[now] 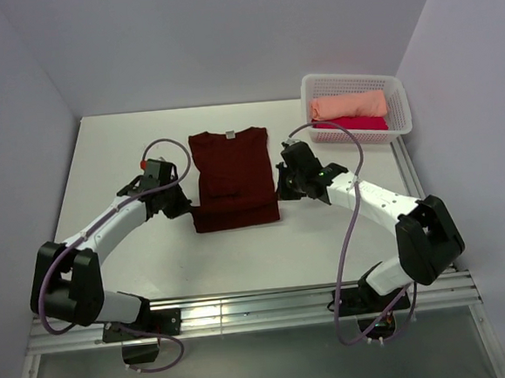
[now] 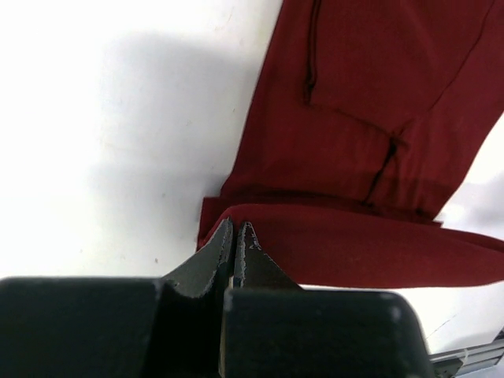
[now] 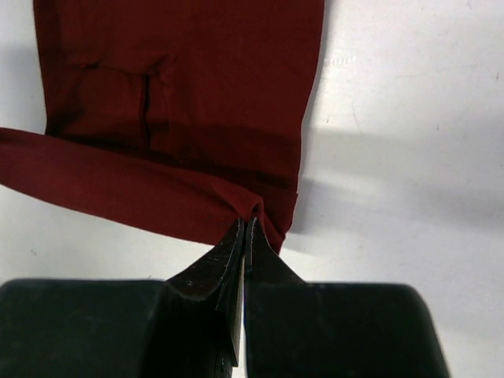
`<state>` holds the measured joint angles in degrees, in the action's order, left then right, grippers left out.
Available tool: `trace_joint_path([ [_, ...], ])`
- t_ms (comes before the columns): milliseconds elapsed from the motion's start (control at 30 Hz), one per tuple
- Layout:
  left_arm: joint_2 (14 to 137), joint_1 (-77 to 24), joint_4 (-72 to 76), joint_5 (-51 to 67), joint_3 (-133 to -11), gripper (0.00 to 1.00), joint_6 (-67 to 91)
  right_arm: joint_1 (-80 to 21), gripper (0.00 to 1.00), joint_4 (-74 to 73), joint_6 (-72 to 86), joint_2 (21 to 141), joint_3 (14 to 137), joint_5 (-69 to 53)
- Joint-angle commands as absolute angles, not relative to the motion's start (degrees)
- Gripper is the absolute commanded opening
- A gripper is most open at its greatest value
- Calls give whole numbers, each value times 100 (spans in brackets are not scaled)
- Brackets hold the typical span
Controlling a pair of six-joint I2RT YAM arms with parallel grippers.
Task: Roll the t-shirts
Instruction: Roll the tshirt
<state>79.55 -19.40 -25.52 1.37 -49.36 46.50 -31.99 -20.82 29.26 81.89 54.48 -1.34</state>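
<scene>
Tabletop (image 1: 126, 138) bears one maroon t-shirt (image 1: 231, 177); basket (image 1: 349, 78) holds two.

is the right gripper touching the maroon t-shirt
Touching. The right wrist view shows the right gripper shut on the maroon t-shirt, with cloth puckered between its tips at the folded edge's corner.

White link shells are seen on the left arm (image 1: 106, 222) at 8 o'clock and right arm (image 1: 376, 198) at 4 o'clock, with bulky black joint housings (image 1: 427, 236). Lilac cables (image 1: 343, 250) are looped along each. Black wedge-shaped fingers (image 2: 209, 260) are shown; a small red part (image 1: 143, 163), possibly a button, is noted.
</scene>
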Motion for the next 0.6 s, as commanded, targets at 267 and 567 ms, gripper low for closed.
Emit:
trace_joint_path([
  [267, 8490, -1661, -2435, 132, -5713, 0, 4193, -2892, 0, -2145, 2628, 8824, 6143, 26],
  [567, 8999, -1608, -2382, 176, -6091, 0, 4113, -2733, 0, -2153, 2628, 9281, 6539, -140],
])
